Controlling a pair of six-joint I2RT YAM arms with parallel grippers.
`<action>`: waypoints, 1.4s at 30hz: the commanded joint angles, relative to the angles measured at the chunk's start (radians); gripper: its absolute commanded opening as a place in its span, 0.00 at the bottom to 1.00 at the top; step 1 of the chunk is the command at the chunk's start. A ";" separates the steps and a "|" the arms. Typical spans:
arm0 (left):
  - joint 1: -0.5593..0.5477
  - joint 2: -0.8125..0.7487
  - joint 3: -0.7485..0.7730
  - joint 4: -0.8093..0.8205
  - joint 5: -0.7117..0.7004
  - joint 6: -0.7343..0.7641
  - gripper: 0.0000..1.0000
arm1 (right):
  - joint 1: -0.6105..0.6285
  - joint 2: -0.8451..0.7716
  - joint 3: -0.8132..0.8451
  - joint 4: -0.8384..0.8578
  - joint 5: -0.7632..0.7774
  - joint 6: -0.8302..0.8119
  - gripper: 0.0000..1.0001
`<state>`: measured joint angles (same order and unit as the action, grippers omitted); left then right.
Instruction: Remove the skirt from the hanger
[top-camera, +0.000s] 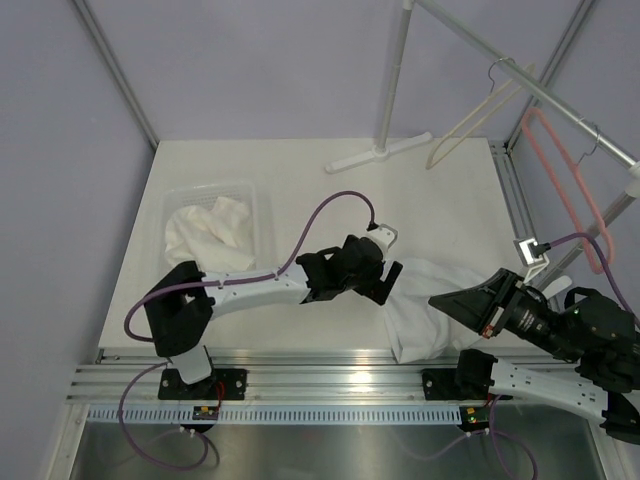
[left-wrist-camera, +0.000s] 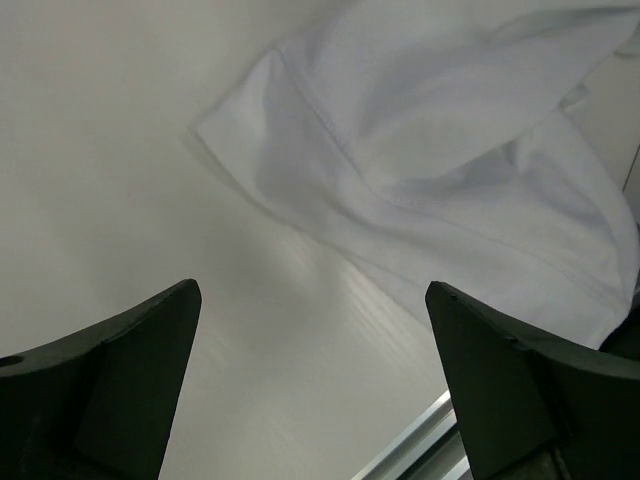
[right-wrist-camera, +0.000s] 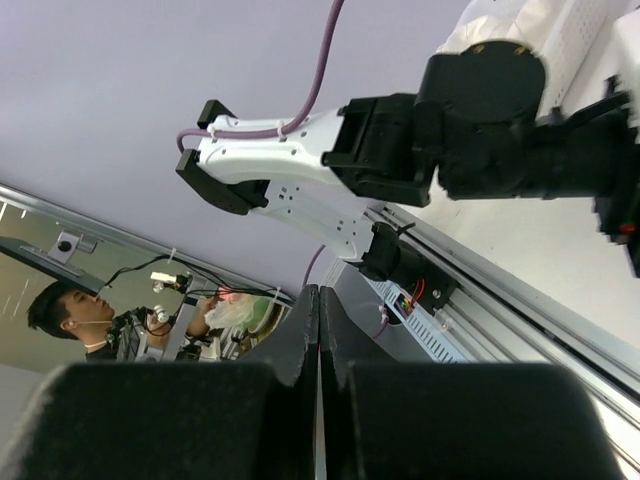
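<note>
The white skirt (top-camera: 432, 310) lies crumpled on the table at the near right, off any hanger. In the left wrist view the skirt (left-wrist-camera: 450, 170) fills the upper right, lying in folds. A pink hanger (top-camera: 568, 185) and a cream hanger (top-camera: 478, 118) hang bare on the slanted rail at the back right. My left gripper (top-camera: 386, 285) hovers at the skirt's left edge, and in its own view the gripper (left-wrist-camera: 315, 350) is open with only bare table between the fingers. My right gripper (top-camera: 437, 299) is over the skirt, pointing left, and in its own view (right-wrist-camera: 320, 330) it is shut on nothing.
A clear plastic basket (top-camera: 256, 196) holding white cloth (top-camera: 210, 232) stands at the left. The rack's post (top-camera: 390, 90) and foot (top-camera: 375, 153) stand at the back centre. An aluminium rail (top-camera: 320, 375) runs along the near edge. The left arm (right-wrist-camera: 300, 170) crosses the right wrist view.
</note>
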<state>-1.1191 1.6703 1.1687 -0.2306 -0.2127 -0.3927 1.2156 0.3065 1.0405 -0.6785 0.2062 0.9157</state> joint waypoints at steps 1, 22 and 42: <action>0.016 0.104 0.149 0.085 0.039 0.026 0.99 | 0.005 0.003 -0.014 0.016 -0.016 0.012 0.00; 0.082 0.511 0.404 -0.015 0.170 -0.003 0.00 | 0.005 -0.049 -0.080 -0.007 0.001 0.052 0.00; 0.669 -0.211 0.831 -0.530 0.176 0.327 0.00 | 0.007 -0.001 -0.122 0.053 -0.005 0.035 0.00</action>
<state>-0.4606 1.5158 1.8572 -0.6579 -0.0772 -0.1497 1.2156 0.2592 0.9207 -0.6773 0.1925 0.9646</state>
